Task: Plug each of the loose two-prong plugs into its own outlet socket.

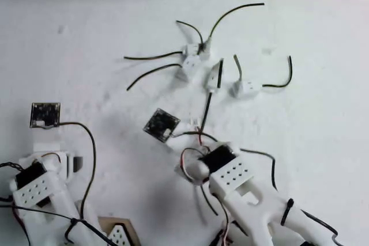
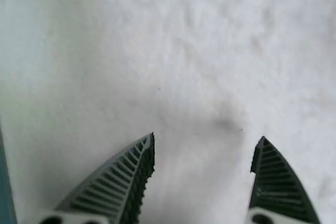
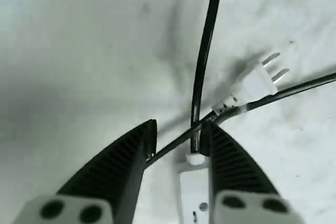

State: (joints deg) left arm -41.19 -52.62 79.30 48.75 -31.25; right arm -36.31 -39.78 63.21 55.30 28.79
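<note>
Between my right gripper's (image 3: 178,129) fingers lies a white connector body (image 3: 193,182) with a black cord (image 3: 206,51) running away from it. It rests against one finger, with a gap to the other, so the gripper is open. A loose white two-prong plug (image 3: 257,82) lies just beyond, and its cord crosses under the fingertips. In the high view that plug (image 1: 194,123) sits in front of the right arm (image 1: 230,174). White outlet sockets (image 1: 190,57) (image 1: 214,79) (image 1: 245,89) with short cords lie farther back. My left gripper (image 2: 205,142) is open over bare table.
The left arm (image 1: 37,185) sits at the table's near left corner, with its camera board (image 1: 45,114) ahead of it. Black cords (image 1: 153,57) fan out from the socket cluster. The white table (image 1: 86,44) has free room on the far left and right.
</note>
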